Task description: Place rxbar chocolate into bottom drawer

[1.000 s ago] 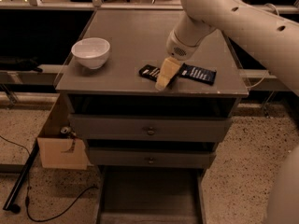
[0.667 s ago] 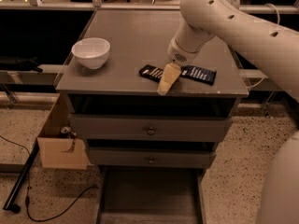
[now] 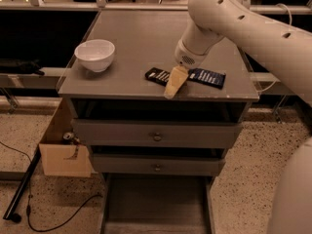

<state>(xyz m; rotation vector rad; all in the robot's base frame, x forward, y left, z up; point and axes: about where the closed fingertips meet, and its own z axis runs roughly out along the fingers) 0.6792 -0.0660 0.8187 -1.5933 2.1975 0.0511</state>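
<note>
The gripper (image 3: pixel 171 87) hangs at the front edge of the grey cabinet's tabletop (image 3: pixel 146 38), tilted down toward 7 o'clock. Whether it is clenched or released cannot be told. It covers the right end of the rxbar chocolate (image 3: pixel 156 75), which lies flat on the tabletop. A navy wrapped bar (image 3: pixel 208 77) lies just beside the gripper at 3 o'clock. A white bowl (image 3: pixel 95 54) stands well apart at 9 o'clock. The bottom drawer (image 3: pixel 156 204) is pulled open at 6 o'clock, below two shut knobbed drawers (image 3: pixel 157 133).
</note>
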